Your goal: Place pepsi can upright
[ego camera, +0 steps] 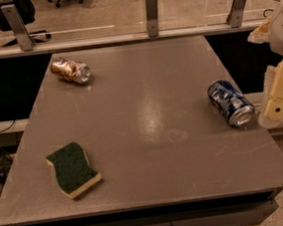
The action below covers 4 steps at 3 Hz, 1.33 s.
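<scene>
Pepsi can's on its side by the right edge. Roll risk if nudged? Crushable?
The pepsi can lies on its side near the right edge of the table, so a sideways nudge would probably roll it, maybe off. Its thin metal wall likely dents under a hard squeeze. The tool sits just right of it, at that edge.

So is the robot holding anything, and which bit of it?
Nothing looks held. The gripper hangs at the edge of the table, just beside the pepsi can, which lies on its side.

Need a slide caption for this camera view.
Dark blue aluminium Pepsi can lies on its side at the grey table's right edge, cream pincer just beside it.
</scene>
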### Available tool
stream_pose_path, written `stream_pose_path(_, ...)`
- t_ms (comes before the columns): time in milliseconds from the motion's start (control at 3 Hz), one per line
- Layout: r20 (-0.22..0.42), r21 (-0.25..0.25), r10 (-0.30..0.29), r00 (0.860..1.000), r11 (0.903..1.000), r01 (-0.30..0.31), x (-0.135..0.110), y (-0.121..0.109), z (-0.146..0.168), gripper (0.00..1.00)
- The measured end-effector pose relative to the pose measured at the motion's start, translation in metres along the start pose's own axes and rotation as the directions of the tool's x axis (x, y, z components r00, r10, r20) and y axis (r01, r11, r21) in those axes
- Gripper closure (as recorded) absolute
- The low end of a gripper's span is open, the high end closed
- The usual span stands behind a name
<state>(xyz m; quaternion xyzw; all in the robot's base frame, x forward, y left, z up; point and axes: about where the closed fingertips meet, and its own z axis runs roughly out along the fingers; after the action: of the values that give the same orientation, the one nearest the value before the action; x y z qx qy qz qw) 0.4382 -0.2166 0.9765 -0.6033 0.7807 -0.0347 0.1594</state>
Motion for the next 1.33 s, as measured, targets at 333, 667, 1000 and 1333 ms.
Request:
stream_pose_path(333, 0.000, 0.000, 0.000, 1.000, 1.0000, 0.000, 0.000, 0.000, 0.000, 0.00)
stream_pose_path(667, 0.018, 0.033, 0.082, 0.997, 0.9961, -0.082, 0.002, -0.024, 0.015, 0.00)
stream_pose_path(1000, 0.031, 0.085, 0.239, 0.971, 0.9669, -0.241, 0.009, -0.064, 0.055, 0.00)
stream_pose_path(1333, 0.036, 0.115, 0.391, 0.920, 0.9127, -0.392, 0.018, -0.093, 0.086, 0.00)
